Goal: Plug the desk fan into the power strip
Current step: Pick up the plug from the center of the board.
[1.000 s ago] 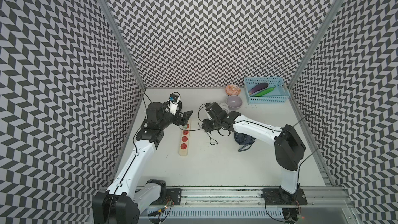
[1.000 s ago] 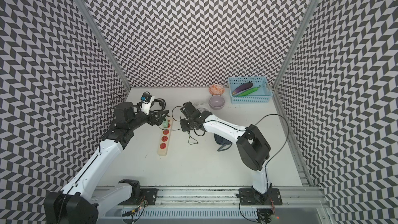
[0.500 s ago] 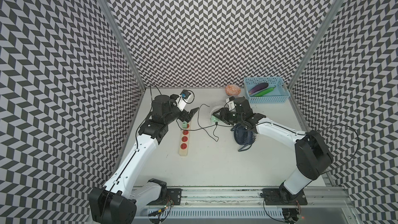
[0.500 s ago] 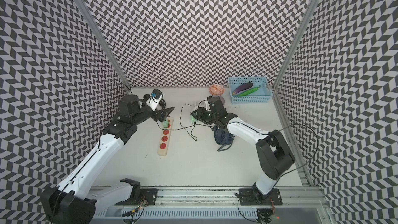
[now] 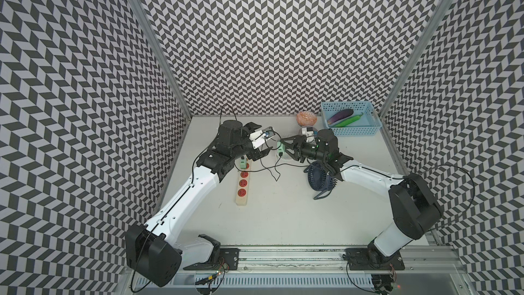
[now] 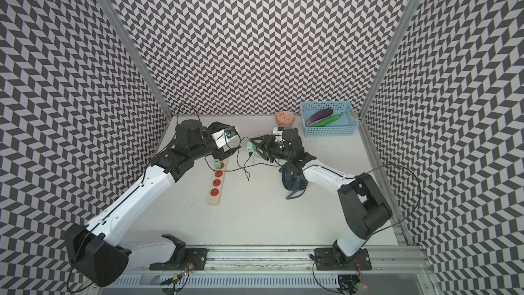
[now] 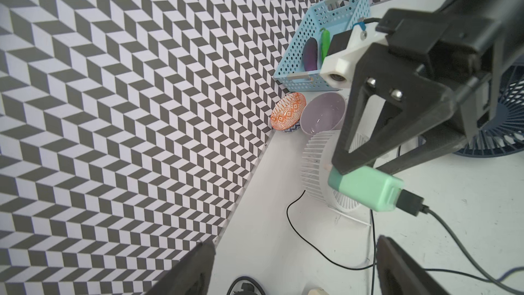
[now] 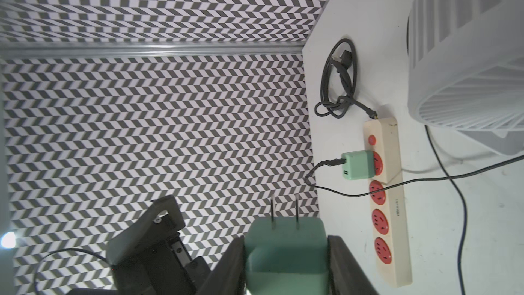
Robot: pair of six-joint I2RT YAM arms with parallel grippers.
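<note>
The cream power strip [image 5: 241,200] [image 8: 394,217] lies on the table with red sockets; a green adapter [image 5: 242,163] [image 8: 357,165] sits in its far socket. My right gripper [image 5: 283,147] [image 8: 285,251] is shut on a second green plug adapter [image 7: 368,188] [image 8: 285,248], held above the table with its prongs bare and a black cable trailing. Behind it a white desk fan [image 5: 287,156] [image 7: 319,166] stands beside a dark blue one [image 5: 319,175]. Which fan the held cable leads to I cannot tell. My left gripper [image 7: 295,256] hovers open and empty just left of the held adapter.
A blue basket [image 5: 351,131] with an eggplant and a cucumber stands at the back right. An orange patterned bowl [image 7: 286,112] and a purple bowl [image 7: 323,114] sit beside it. The strip's thick black cord [image 8: 338,86] is coiled near the back-left corner. Thin cables cross the table's middle.
My left gripper has moved right, toward the right gripper, and its jaws have narrowed a little. The right arm's elbow swung out to the right while its gripper kept the adapter.
</note>
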